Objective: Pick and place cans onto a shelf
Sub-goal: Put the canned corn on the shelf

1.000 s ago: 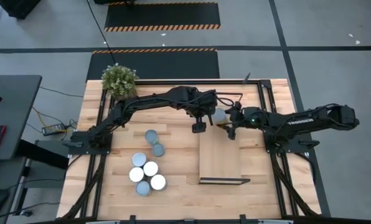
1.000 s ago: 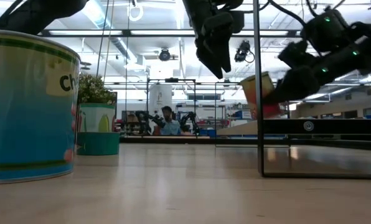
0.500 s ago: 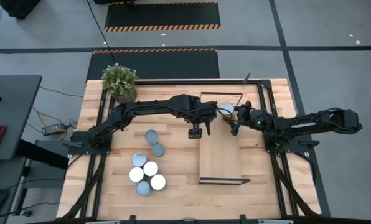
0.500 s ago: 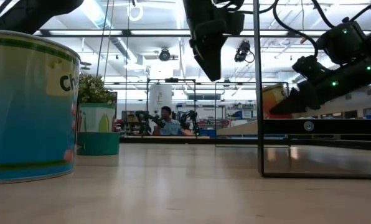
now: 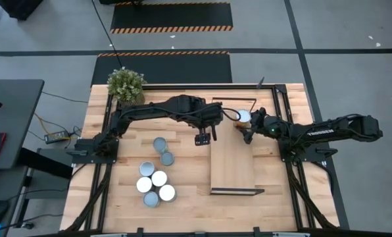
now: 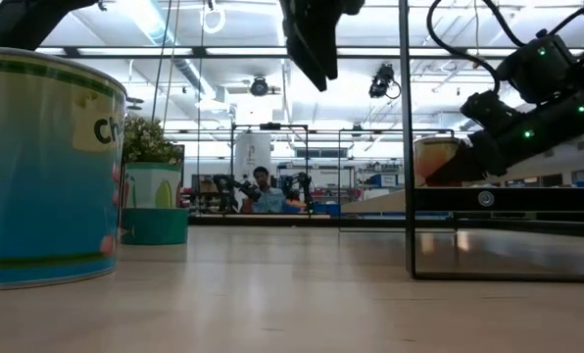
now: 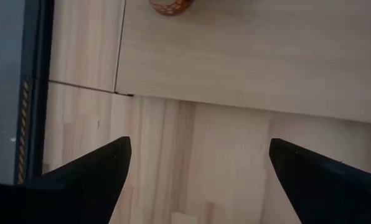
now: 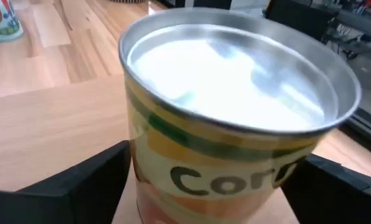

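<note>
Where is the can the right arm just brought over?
In the high view, the can stands on the shelf at its far end, between the right end effector's open fingers.

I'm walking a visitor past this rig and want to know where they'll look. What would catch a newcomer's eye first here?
Probably the can standing upright on the far end of the shelf, with the right gripper around it, jaws open on either side. Next, the left gripper, jaws open and empty, hovering over the table just left of the shelf. Then the cluster of cans on the table's left half and the potted plant at its far left corner.
</note>
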Robot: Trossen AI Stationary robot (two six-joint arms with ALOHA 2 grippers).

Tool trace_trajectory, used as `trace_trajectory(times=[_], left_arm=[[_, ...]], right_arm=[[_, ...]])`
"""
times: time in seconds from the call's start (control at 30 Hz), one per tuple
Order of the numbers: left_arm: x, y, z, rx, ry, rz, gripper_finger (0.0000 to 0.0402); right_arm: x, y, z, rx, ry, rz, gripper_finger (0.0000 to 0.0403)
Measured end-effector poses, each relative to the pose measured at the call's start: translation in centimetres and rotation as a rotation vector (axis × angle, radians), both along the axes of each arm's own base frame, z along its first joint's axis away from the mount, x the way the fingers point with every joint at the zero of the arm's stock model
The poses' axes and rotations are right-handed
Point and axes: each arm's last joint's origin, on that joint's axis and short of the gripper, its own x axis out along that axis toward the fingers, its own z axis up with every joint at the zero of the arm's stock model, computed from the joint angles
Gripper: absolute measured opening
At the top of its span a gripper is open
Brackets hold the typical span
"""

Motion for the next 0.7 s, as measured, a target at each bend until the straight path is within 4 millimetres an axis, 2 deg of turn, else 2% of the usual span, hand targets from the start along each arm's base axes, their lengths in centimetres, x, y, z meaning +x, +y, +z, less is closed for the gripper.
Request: trace_trajectory(times=[0.3,0.47,0.57,0.7], left_arm=[[-1.3,-0.4,1.0,-0.028,0.037,-0.002,0.0387],[-1.5,-1.4,1.6,-0.006,0.012,-0.023,0.0387],[-0.9,-2.3,0.6,0.024,0.001,-0.051,0.0387],[-0.4,-2.9,-2.5,0.025,0.043,-0.075,0.0387]], right_arm=[[0.8,-0.2,1.2,0.056,0.074,-0.024,0.0391],[1.0,-0.3,1.7,0.100,0.129,-0.052,0.0391],[1.0,-0.1,2.3,0.117,0.161,-0.084,0.0389],[1.4,0.2,3.1,0.147,0.178,-0.089,0.0389]])
